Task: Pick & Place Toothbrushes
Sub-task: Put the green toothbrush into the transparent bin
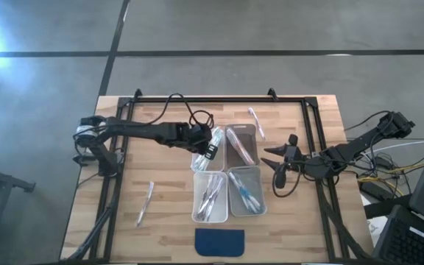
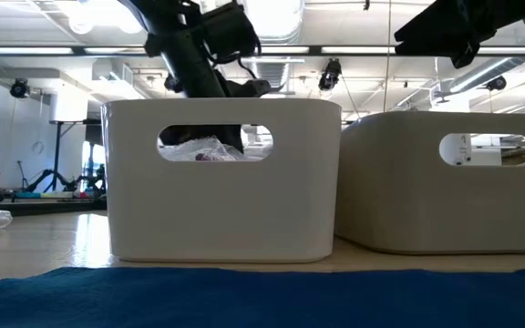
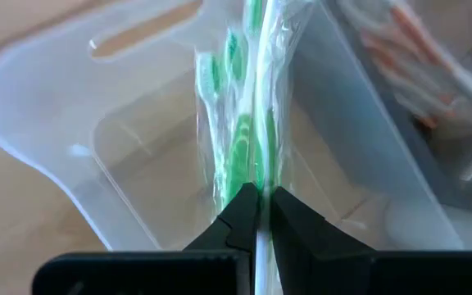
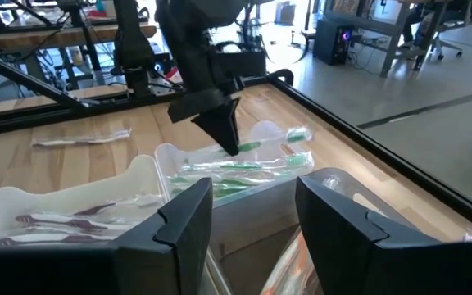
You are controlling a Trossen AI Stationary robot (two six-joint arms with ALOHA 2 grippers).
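My left gripper (image 1: 210,151) is over the far-left clear bin (image 1: 201,160), shut on a wrapped green toothbrush (image 3: 244,123). In the right wrist view that toothbrush (image 4: 252,168) lies about level in the bin, one end above the rim. My right gripper (image 4: 252,221) waits open at the table's right, beside the far-right bin (image 1: 241,145), and touches nothing. Two wrapped toothbrushes lie flat on the table, one at the near left (image 1: 145,202) and one at the far middle (image 1: 255,121). More toothbrushes lie in the near-left (image 1: 210,195) and near-right (image 1: 245,190) bins. My left gripper pinches the wrapped green toothbrush between its two fingers, on the wrapper (image 3: 256,176) partway along its length. The fingers (image 4: 224,131) slant down from above. The toothbrush runs on past the fingertips into the bin, about level, with one end (image 4: 297,135) over the bin's rim.
The four clear bins stand in a two-by-two block at the table's middle. A dark blue pad (image 1: 220,241) lies at the near edge. A black frame rail (image 1: 219,99) runs along the far edge and the sides. Bare wood shows at the near left.
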